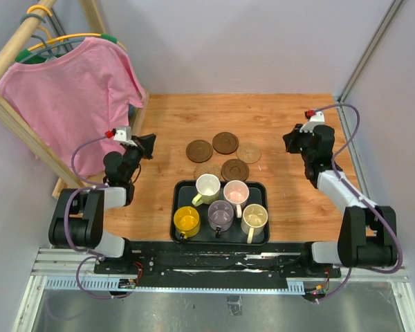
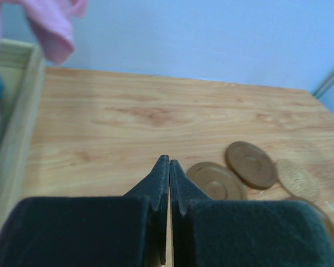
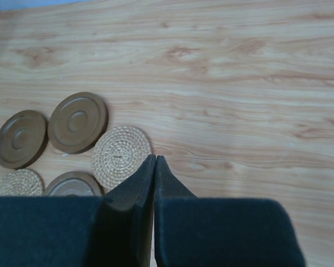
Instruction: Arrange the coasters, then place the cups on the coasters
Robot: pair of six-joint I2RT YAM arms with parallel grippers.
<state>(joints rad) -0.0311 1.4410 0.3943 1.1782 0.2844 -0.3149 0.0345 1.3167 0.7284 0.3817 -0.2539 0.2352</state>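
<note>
Several coasters lie clustered mid-table: dark wood ones [image 1: 199, 150], [image 1: 225, 142], [image 1: 234, 169] and woven tan ones [image 1: 248, 153], [image 1: 207, 170]. Several cups stand in a black tray [image 1: 179, 188]: cream-white [image 1: 207, 187], pink [image 1: 235, 192], bright yellow [image 1: 186, 220], purple [image 1: 220, 215], pale yellow [image 1: 254, 218]. My left gripper [image 1: 148, 144] is shut and empty, left of the coasters; its wrist view shows two wood coasters [image 2: 216, 181], [image 2: 250, 164] past the fingertips [image 2: 163, 167]. My right gripper [image 1: 288, 140] is shut and empty, right of the coasters, with a woven coaster [image 3: 120, 156] just ahead of it.
A pink shirt [image 1: 72, 97] hangs on a wooden rack [image 1: 14, 48] at the left, beside my left arm. Grey walls close the back and right sides. Bare wooden tabletop [image 1: 277, 117] lies behind the coasters.
</note>
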